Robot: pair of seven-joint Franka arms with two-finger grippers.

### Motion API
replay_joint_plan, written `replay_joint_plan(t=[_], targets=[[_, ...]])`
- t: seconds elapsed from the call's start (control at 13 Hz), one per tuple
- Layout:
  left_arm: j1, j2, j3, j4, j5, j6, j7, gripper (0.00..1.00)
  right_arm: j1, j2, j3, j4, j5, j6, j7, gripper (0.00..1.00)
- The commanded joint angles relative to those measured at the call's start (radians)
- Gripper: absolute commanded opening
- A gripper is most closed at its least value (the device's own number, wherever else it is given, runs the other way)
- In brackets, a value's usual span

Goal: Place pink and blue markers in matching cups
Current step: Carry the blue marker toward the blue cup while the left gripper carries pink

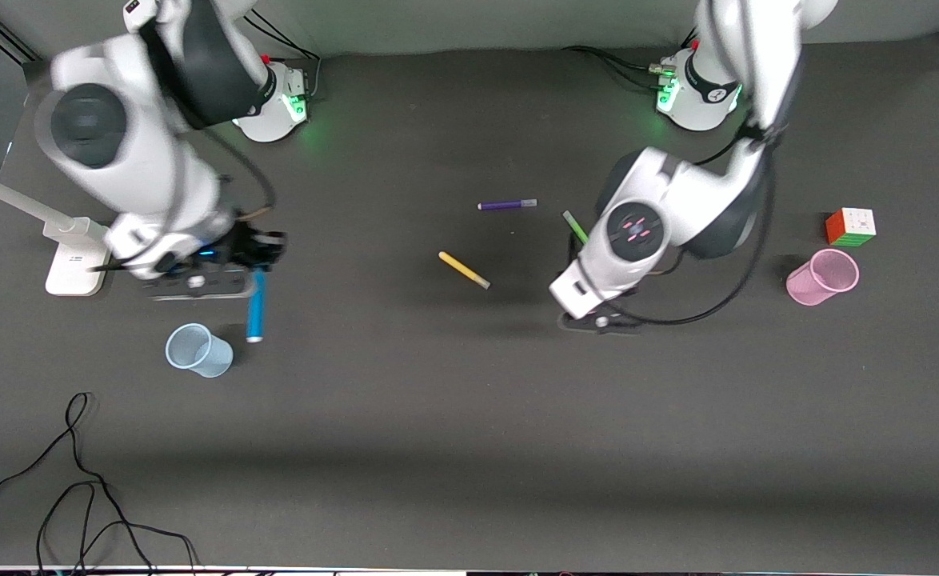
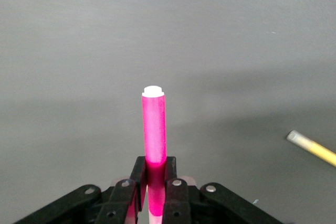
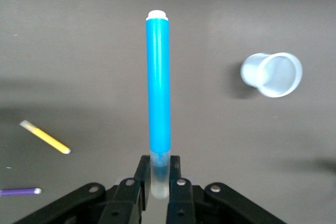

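My right gripper (image 1: pixel 258 272) is shut on the pale cap end of the blue marker (image 1: pixel 255 308). It holds the marker above the table, just beside the pale blue cup (image 1: pixel 197 350). In the right wrist view the marker (image 3: pixel 158 85) sticks out from the gripper (image 3: pixel 160 169), with the blue cup (image 3: pixel 272 74) off to one side. My left gripper (image 2: pixel 155 169) is shut on the pink marker (image 2: pixel 154 127) over bare table near the middle. In the front view the left arm's wrist hides both. The pink cup (image 1: pixel 823 277) stands toward the left arm's end.
A yellow marker (image 1: pixel 464 270), a purple marker (image 1: pixel 507 205) and a green marker (image 1: pixel 574 226) lie mid-table. A colour cube (image 1: pixel 850 226) sits beside the pink cup. A white stand (image 1: pixel 76 256) is at the right arm's end. Black cables (image 1: pixel 77 480) trail near the front edge.
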Motion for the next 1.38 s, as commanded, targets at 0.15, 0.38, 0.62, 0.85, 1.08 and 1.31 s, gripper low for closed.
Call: replay_joint_plan(t=[0.15,0.38,0.62,0.85,1.08,1.31], targets=[[0.056,-0.160,0.019,-0.026,0.099,-0.168,0.184,0.00,0.010,-0.070,-0.202,-0.044,0.011,-0.060,-0.287,0.11],[0.157,-0.237,0.019,-0.046,0.102,-0.233,0.391,0.00,0.010,-0.069,-0.302,-0.064,0.008,-0.069,-0.420,0.11],[0.261,-0.323,0.018,-0.101,0.102,-0.224,0.658,0.00,0.007,-0.044,-0.371,-0.078,0.008,-0.048,-0.503,0.11],[0.350,-0.401,0.018,-0.202,0.088,-0.149,0.883,0.00,0.005,-0.026,-0.390,-0.118,0.011,-0.046,-0.557,0.11],[0.428,-0.506,0.022,-0.389,0.079,0.001,1.061,0.00,-0.004,0.013,-0.390,-0.115,0.017,-0.054,-0.563,0.11],[0.522,-0.506,0.056,-0.456,-0.083,0.054,1.384,0.00,-0.061,0.077,-0.390,-0.109,0.089,-0.058,-0.603,0.11]])
